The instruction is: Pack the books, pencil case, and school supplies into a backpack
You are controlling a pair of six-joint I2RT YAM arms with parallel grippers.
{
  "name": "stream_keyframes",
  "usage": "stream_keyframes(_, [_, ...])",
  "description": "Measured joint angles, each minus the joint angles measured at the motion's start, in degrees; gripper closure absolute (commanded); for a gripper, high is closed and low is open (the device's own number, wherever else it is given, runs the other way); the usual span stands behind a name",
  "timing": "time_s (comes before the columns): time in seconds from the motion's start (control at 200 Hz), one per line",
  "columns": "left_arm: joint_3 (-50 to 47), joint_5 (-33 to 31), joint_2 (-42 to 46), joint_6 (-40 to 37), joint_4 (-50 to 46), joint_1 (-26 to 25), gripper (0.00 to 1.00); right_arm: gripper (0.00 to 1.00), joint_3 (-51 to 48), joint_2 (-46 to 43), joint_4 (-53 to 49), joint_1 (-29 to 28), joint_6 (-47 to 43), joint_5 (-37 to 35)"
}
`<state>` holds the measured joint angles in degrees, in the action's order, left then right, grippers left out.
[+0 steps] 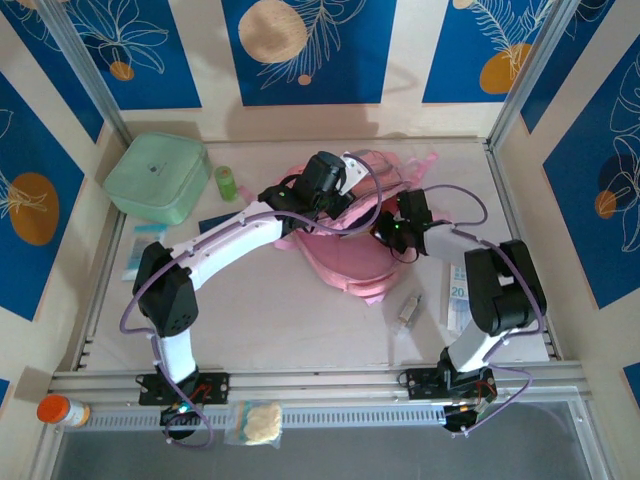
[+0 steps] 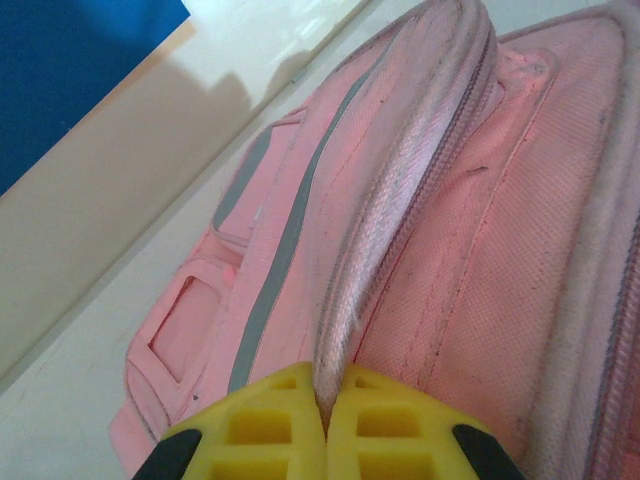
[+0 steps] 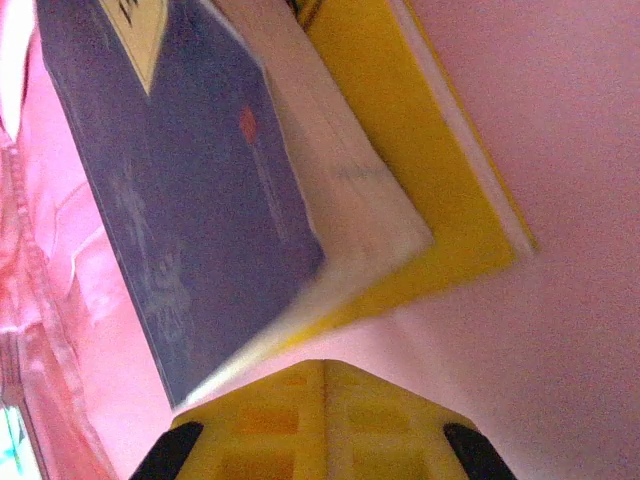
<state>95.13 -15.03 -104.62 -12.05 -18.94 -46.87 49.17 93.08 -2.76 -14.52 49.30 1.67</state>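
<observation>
— Well, the backpack [image 2: 520, 300]?
— It is clamped by the left claw [image 2: 325, 405] on the desk [image 1: 300, 320].
— The books?
— Inside it, navy book [image 3: 180, 200] and yellow book [image 3: 420, 150] are seen before the tightly closed right claw [image 3: 325, 372].

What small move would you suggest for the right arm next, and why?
Probably draw the right gripper back out of the backpack. Its jaws are shut on nothing, the navy book and yellow book already lie inside, and the left gripper holds the flap up. A clear-grey piece waits on the table.
</observation>
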Motion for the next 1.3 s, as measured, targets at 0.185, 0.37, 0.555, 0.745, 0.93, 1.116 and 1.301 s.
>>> stream_keyframes(0.185, [0.0,0.7,0.0,0.7,-0.2,0.1,1.0,0.94,-4.6,-13.2,-5.7,-0.5,-2.1,-0.4])
stream_keyframes(0.37, [-0.7,2.4,0.0,2.3,-0.8,0.2,1.0,0.89,-5.9,-29.1,-14.4,-0.4,-5.0,-2.1])
stream_keyframes(0.555, [-3.4,7.4,0.0,6.1,-0.8,0.2,0.95,0.85,-4.6,-38.1,-24.0,-0.5,-8.1,-2.6])
stream_keyframes(0.745, [-8.2,14.3,0.6,12.5,-0.3,0.2,0.66,0.82,-1.1,-39.3,-30.2,-2.4,-10.4,-1.4])
stream_keyframes(0.93, [-20.2,18.6,10.8,20.5,2.0,0.3,0.56,0.79,3.2,-34.4,-32.3,-8.7,-11.5,-1.3])
stream_keyframes(1.116, [-31.2,17.6,25.9,26.8,3.4,3.7,0.53,0.76,8.5,-24.6,-32.0,-16.5,-11.9,-2.4])
stream_keyframes(1.301, [-40.7,16.7,35.6,32.9,2.4,16.1,0.52,0.68,15.4,-10.9,-29.7,-22.8,-12.3,-3.7])
